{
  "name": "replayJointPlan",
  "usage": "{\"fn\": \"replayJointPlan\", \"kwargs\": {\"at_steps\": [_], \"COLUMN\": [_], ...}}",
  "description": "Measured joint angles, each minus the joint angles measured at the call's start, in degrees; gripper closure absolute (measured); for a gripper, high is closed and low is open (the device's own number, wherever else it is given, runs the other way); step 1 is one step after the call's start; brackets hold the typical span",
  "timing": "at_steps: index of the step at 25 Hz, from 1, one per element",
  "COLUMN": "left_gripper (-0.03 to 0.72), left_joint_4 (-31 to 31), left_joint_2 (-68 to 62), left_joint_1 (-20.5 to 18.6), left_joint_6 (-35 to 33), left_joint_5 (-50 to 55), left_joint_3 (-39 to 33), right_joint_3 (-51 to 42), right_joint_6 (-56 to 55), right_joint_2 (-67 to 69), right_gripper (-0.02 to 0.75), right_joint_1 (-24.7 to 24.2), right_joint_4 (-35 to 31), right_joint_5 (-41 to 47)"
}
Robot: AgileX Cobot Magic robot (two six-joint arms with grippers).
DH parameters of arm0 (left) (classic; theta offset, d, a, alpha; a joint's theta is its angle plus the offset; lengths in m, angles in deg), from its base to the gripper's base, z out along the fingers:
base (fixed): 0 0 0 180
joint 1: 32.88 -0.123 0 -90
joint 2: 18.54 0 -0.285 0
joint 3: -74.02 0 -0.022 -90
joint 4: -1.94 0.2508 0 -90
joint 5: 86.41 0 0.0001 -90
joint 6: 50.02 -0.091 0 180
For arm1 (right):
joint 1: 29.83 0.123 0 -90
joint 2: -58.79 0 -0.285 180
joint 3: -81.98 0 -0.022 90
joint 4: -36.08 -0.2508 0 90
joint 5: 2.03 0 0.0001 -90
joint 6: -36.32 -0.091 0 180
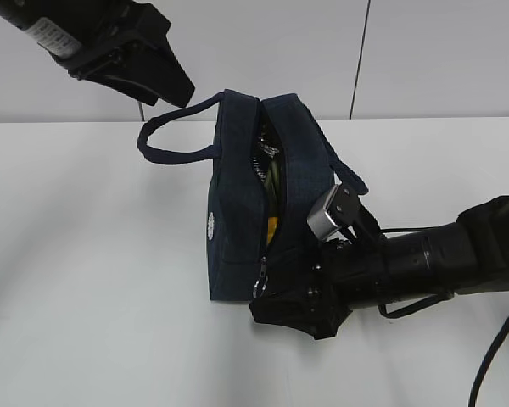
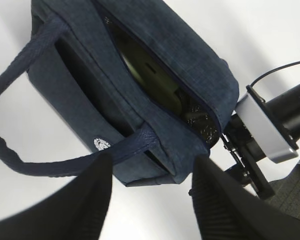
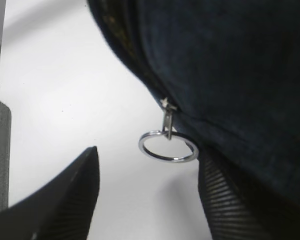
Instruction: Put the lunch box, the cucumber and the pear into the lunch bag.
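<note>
White tabletop [image 1: 85, 280] carries the dark navy fabric lunch bag [image 1: 237, 212], unzipped, yellow showing inside. Left wrist view: the left tool [image 2: 150, 200] hovers spread and empty above it. Right wrist view: the right tool [image 3: 145, 195] gapes around the metal ring pull [image 3: 168, 146], gripping nothing.

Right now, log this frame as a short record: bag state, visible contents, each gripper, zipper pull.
lunch bag: upright on the table, zipper open
contents: pale green lunch box visible in the opening; a yellow patch shows low down, identity unclear
left gripper: open, empty, raised over the bag
right gripper: open, at the bag's near end
zipper ring pull: hanging free between the right fingers, not gripped
</note>
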Motion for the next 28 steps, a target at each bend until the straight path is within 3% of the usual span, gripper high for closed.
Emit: {"fn": "replayJointPlan", "kwargs": {"at_steps": [22, 28], "left_gripper": [0.317, 0.317], "left_joint_4": [0.1, 0.1], "left_joint_2": [0.0, 0.0], "left_joint_1": [0.0, 0.0], "left_joint_6": [0.0, 0.0], "left_joint_5": [0.1, 0.3], "left_joint_3": [0.0, 0.0], "right_joint_3": [0.4, 0.4], "right_joint_6": [0.1, 0.2], "right_joint_2": [2.5, 2.5], "right_gripper": [0.273, 0.450], "right_joint_1": [0.0, 0.0], "right_joint_4": [-0.5, -0.5], "right_joint_5": [4.8, 2.6]}}
